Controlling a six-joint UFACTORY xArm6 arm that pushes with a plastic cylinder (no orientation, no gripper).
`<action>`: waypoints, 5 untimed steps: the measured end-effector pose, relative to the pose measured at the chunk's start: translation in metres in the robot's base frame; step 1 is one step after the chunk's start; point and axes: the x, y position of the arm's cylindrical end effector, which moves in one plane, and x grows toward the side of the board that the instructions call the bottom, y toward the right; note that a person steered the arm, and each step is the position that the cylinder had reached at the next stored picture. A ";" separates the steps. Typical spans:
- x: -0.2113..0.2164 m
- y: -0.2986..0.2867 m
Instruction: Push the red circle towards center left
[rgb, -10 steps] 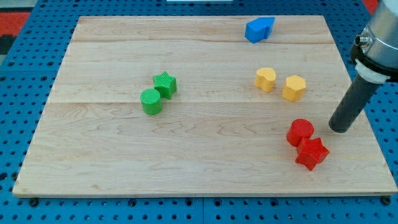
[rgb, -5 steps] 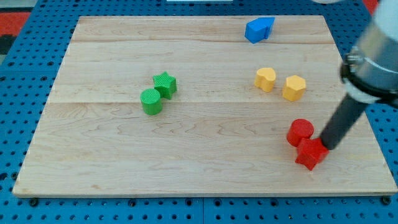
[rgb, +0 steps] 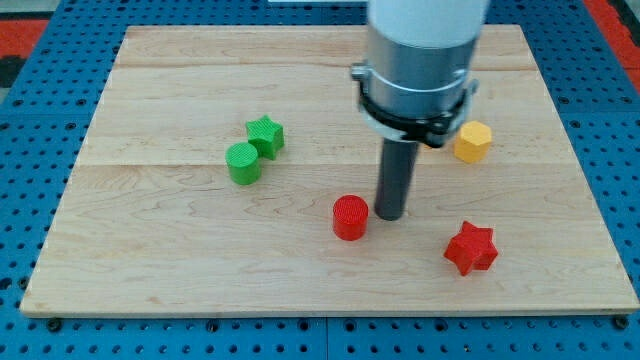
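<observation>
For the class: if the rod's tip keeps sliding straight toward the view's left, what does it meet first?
The red circle: it sits immediately on the view's left of my tip, touching or nearly so. Beyond it that line looks free; the green circle lies higher up.

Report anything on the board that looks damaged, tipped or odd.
Nothing stands out. The red circle, red star, green circle, green star and yellow block all sit flat; my tip is just right of the red circle.
</observation>
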 end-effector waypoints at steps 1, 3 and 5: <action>0.015 -0.050; 0.031 -0.140; 0.034 -0.211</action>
